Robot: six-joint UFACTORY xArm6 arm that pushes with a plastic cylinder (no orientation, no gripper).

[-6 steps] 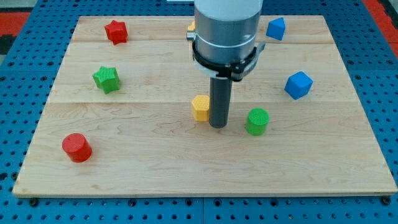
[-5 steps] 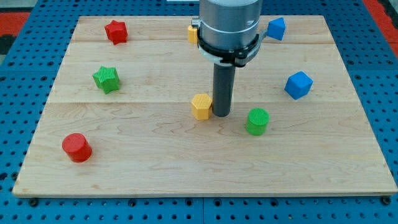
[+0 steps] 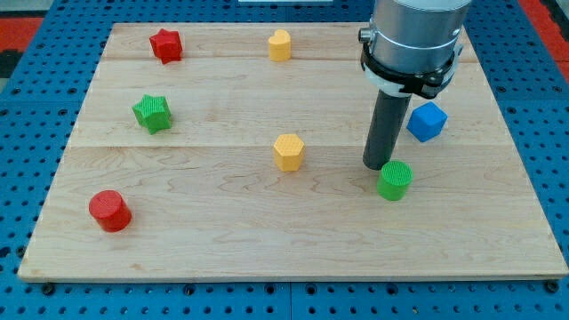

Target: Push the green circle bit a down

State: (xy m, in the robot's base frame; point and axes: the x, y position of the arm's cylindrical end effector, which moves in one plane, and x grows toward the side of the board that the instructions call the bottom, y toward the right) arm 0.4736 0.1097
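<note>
The green circle block sits right of the board's middle, toward the view's bottom. My tip stands just above and slightly left of it, touching or nearly touching its upper edge. The dark rod rises from there to the grey arm body at the view's top right.
A yellow hexagon block lies left of the tip. A blue block sits right of the rod. A yellow block and a red star are near the top. A green star and a red circle are at left.
My tip moved right from beside the yellow hexagon to the green circle's upper edge. The green circle has shifted right and slightly down. The top yellow block is now uncovered; the top blue block is hidden.
</note>
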